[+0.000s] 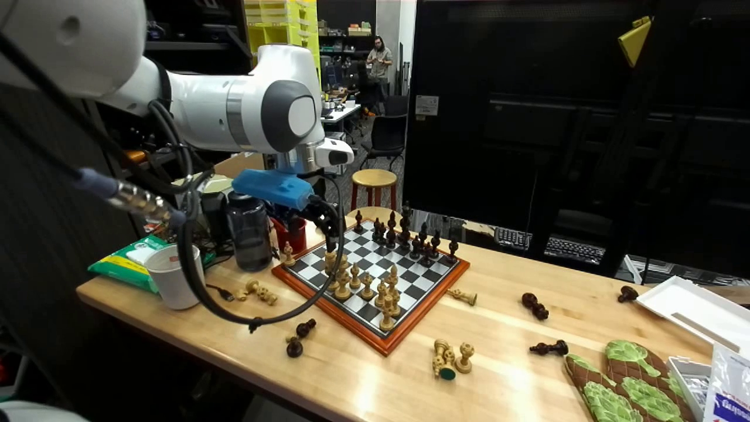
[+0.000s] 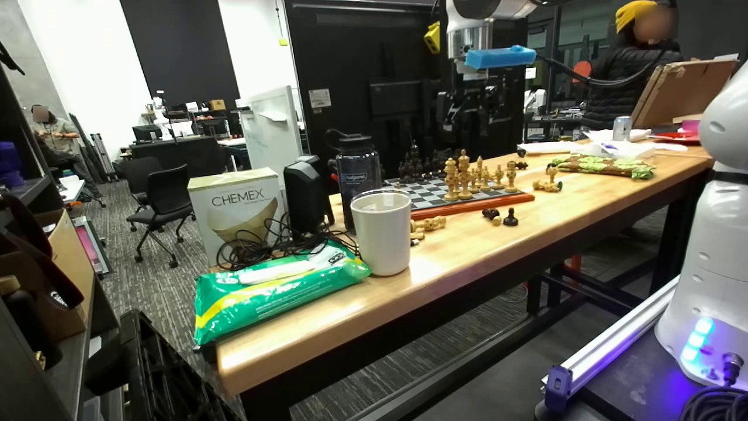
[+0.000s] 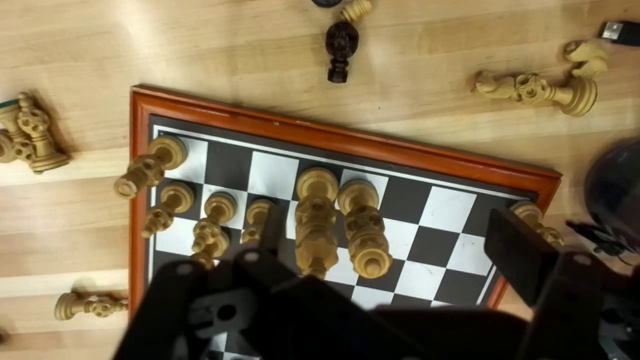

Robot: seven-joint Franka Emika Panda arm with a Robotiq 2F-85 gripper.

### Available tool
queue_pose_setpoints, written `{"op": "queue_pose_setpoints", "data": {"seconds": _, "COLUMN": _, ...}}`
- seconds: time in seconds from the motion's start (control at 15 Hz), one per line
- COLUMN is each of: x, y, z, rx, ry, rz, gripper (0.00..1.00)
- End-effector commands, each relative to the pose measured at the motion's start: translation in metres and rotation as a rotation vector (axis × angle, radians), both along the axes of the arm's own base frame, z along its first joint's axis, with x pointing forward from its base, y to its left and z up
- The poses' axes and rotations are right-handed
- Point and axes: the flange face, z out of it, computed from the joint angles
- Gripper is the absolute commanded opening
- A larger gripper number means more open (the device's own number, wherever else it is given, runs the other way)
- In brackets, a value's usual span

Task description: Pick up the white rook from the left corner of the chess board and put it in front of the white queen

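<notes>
The chess board [image 1: 404, 328] has a red-brown frame. A short pale piece, likely the white rook [image 1: 287, 254], stands at the board's left corner; in the wrist view the rook [image 3: 531, 216] is partly behind a finger. It does not show clearly in the other exterior picture. The white queen [image 3: 370, 230] stands beside the white king [image 3: 316, 220]; the queen [image 2: 450, 178] also shows in an exterior view. My gripper [image 3: 395, 240] is wide open and empty above the board. Its fingers frame king and queen from above, with the rook just outside one finger.
Several pale pieces stand by the king, with another flat-topped piece [image 3: 145, 167] at a corner. Dark pieces [image 1: 404, 234] stand at the far side. Loose pieces [image 1: 261, 291] lie around the board. A white mug [image 1: 174, 275], dark bottle [image 1: 248, 234] and red cup [image 1: 296, 234] stand near the left corner.
</notes>
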Motion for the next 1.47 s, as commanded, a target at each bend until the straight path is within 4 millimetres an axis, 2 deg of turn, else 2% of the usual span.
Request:
{"op": "queue_pose_setpoints", "data": {"seconds": 0.0, "x": 0.026, "y": 0.025, "z": -0.010, "rx": -0.030, "ry": 0.047, "rz": 0.077, "gripper": 1.00}}
{"op": "queue_pose_setpoints", "data": {"seconds": 0.4, "x": 0.058, "y": 0.066, "z": -0.030, "rx": -0.067, "ry": 0.101, "rz": 0.205, "gripper": 1.00}}
{"op": "queue_pose_setpoints", "data": {"seconds": 0.67, "x": 0.082, "y": 0.084, "z": -0.036, "rx": -0.048, "ry": 0.114, "rz": 0.291, "gripper": 1.00}}
{"op": "queue_pose_setpoints", "data": {"seconds": 1.07, "x": 0.113, "y": 0.097, "z": -0.048, "rx": 0.022, "ry": 0.161, "rz": 0.391, "gripper": 1.00}}
{"op": "queue_pose_setpoints", "data": {"seconds": 1.4, "x": 0.124, "y": 0.106, "z": -0.056, "rx": 0.085, "ry": 0.215, "rz": 0.429, "gripper": 1.00}}
